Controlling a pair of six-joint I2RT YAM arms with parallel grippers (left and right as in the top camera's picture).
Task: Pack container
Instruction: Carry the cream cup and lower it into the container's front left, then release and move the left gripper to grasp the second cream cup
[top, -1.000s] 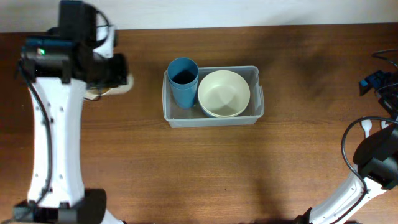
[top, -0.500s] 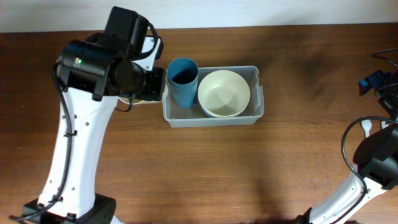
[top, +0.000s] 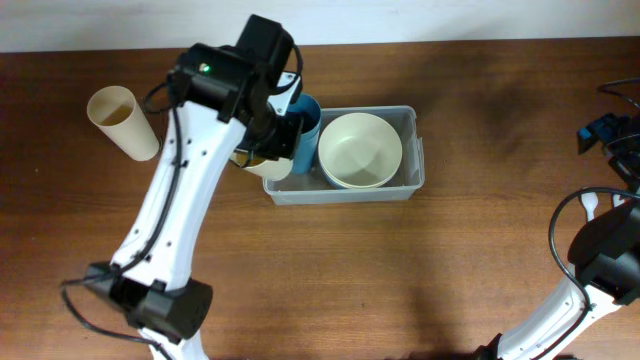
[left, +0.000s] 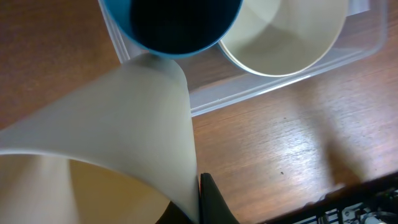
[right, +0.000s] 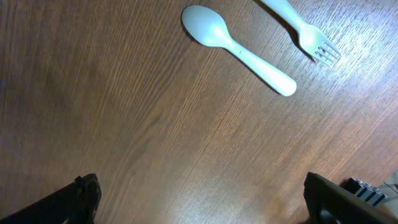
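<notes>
The clear plastic container (top: 412, 150) sits at the table's middle back. It holds a blue cup (top: 308, 120) at its left end and a cream bowl (top: 360, 150) beside it. My left gripper (top: 265, 150) is shut on a cream cup (left: 124, 124) and holds it over the container's left edge, just beside the blue cup (left: 174, 25). The bowl (left: 280, 37) and container wall (left: 249, 93) show in the left wrist view. My right gripper (right: 199, 193) is open and empty above bare wood at the far right.
A second cream cup (top: 123, 122) stands upright at the table's far left. A pale spoon (right: 239, 50) and fork (right: 305, 31) lie on the wood under the right wrist. The right arm (top: 600, 250) stays at the right edge.
My left arm has swung right from the table's far left to the container's left end, carrying the cream cup. The second cream cup on the left is now uncovered. The right arm is still.
</notes>
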